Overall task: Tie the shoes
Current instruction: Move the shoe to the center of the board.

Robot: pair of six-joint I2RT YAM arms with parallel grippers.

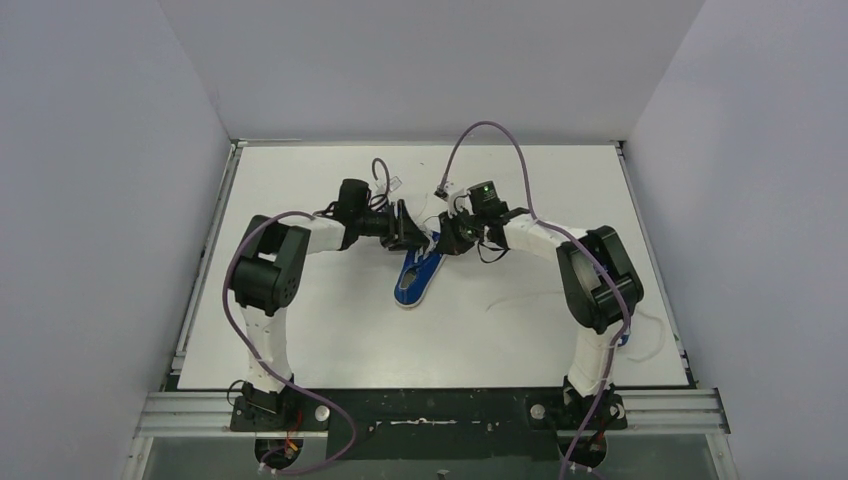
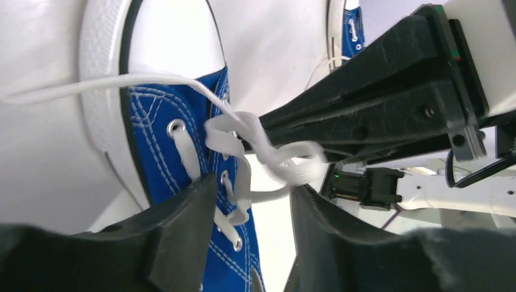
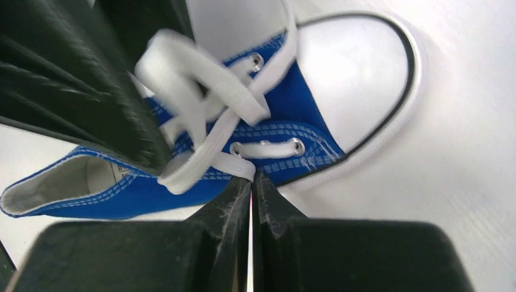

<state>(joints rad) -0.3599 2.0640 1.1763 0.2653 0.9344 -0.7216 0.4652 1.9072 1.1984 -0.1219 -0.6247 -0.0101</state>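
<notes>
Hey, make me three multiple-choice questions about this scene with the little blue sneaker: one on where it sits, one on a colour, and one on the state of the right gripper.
1. Where on the table does the blue sneaker lie?
A. around its middle
B. at the far left corner
C. against the near edge

2. What colour are its laces?
A. black
B. red
C. white

3. What state is the right gripper in?
A. wide open
B. shut
C. out of view

Answers:
1 A: the top view shows it lying mid-table.
2 C: both wrist views show white laces running through the eyelets.
3 B: the right wrist view shows its fingers pressed together with no gap.
</notes>
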